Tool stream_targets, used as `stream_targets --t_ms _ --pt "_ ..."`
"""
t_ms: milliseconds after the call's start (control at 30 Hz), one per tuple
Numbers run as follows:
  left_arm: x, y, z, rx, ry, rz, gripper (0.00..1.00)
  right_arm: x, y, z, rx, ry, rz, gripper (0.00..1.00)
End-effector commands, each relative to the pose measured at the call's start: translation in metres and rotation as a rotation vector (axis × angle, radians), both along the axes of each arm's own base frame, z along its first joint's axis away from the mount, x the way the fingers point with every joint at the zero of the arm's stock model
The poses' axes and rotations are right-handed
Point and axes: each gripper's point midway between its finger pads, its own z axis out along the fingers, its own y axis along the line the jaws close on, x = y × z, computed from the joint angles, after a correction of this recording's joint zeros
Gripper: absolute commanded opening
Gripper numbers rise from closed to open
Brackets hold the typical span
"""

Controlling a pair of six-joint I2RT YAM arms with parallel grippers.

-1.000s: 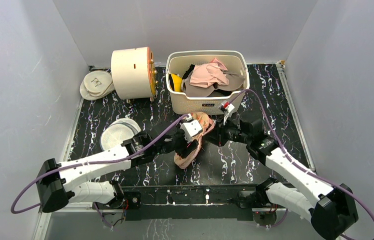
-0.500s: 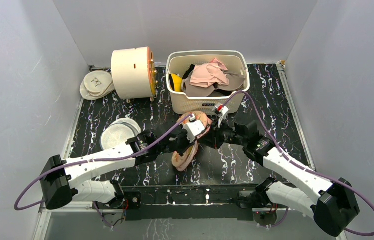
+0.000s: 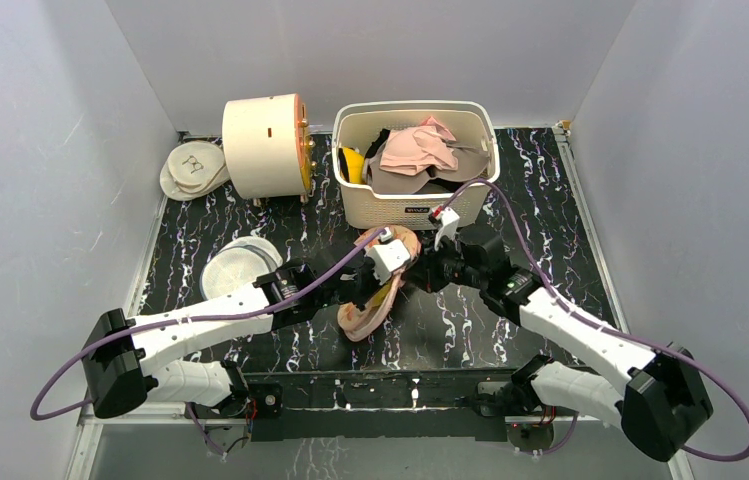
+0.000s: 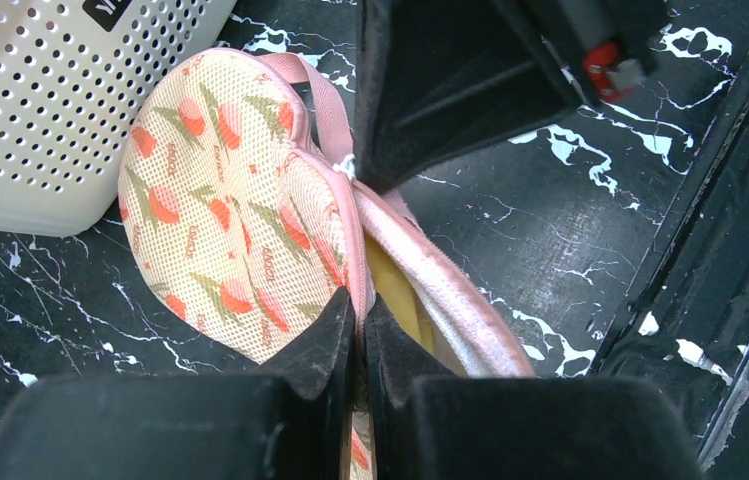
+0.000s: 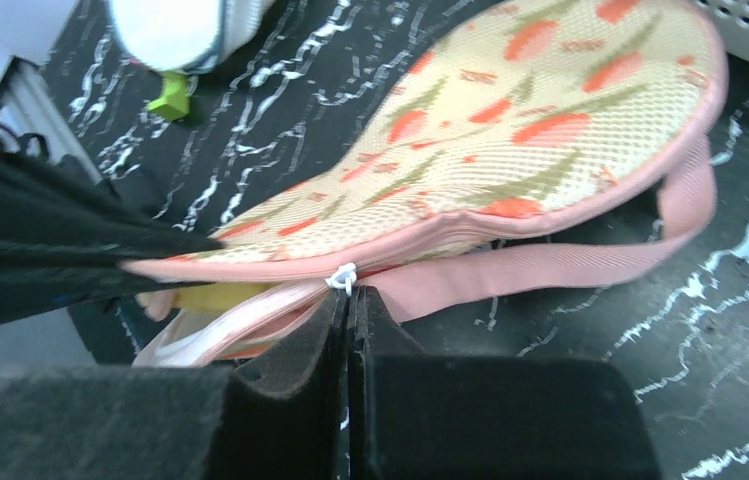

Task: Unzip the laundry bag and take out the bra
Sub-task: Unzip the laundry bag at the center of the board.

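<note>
Both clamped tight: left end effector [image 4: 358, 310] on bag [image 4: 220, 210] trim, right end effector [image 5: 350, 300] on zip pull [image 5: 343, 279]. Bag's mid-frame in top view, just below basket [image 3: 390, 208]. Prob light, floppy mesh, so grip trim near zip, keep taut.

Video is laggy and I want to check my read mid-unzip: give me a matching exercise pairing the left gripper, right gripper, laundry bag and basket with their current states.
1. left gripper
2. right gripper
3. laundry bag
4. basket

A. partly unzipped, yellow showing inside
B. pinching the bag's pink trim
C. full of clothes
D. shut on the white zip pull

Pairs: 1-B, 2-D, 3-A, 4-C
</note>
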Motion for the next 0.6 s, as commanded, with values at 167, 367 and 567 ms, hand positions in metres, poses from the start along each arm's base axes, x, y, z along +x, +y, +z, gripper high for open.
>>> stream_targets --t_ms 167,367,567 --pt "0.005 -0.001 0.027 -0.045 -0.047 0.009 0.0 0.055 -0.038 -0.01 -0.06 0.056 -0.212 0.0" --pt "0.005 -0.001 0.026 -0.039 -0.047 0.01 0.0 0.052 -0.034 0.003 -0.018 0.034 -0.143 0.0" --pt "0.006 -0.003 0.02 -0.01 -0.031 0.004 0.02 0.032 -0.022 0.026 0.069 -0.039 -0.025 0.0"
